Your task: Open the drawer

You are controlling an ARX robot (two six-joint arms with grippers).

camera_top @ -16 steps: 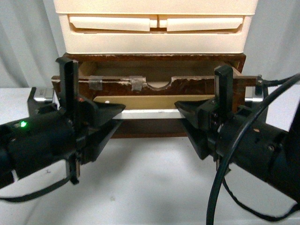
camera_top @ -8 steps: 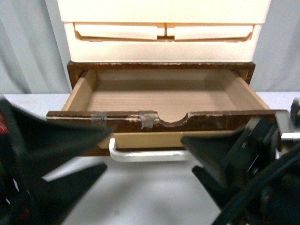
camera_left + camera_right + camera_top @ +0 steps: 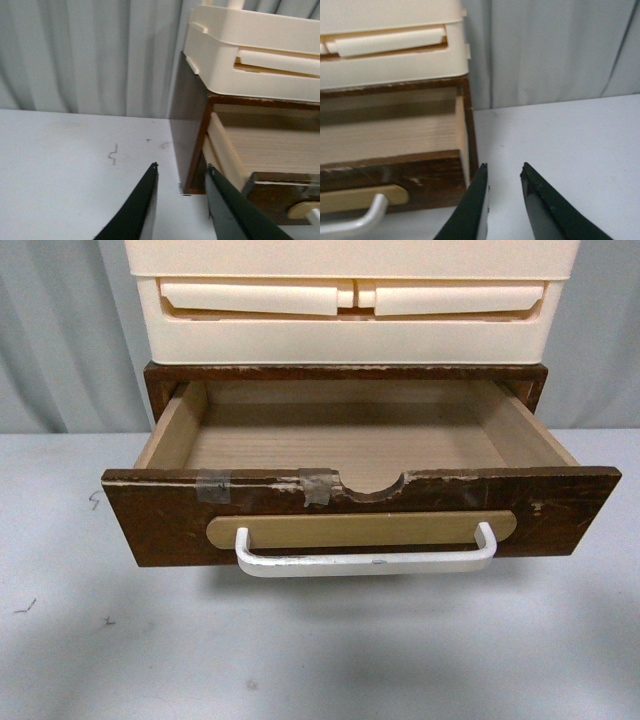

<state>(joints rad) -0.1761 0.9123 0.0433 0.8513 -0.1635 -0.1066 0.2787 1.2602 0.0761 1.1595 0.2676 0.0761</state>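
Drawer (image 3: pixel 150 525) stands far out from brown case, under cream plastic unit (image 3: pixel 350 340). Left gripper (image 3: pixel 182 167) and right gripper (image 3: pixel 504 167) drawn back from the drawer, jaws narrowly apart, holding nothing.

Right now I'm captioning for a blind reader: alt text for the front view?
A dark brown wooden drawer stands pulled open, bare light wood inside, white bar handle facing the camera. Cream plastic drawers sit on its cabinet.
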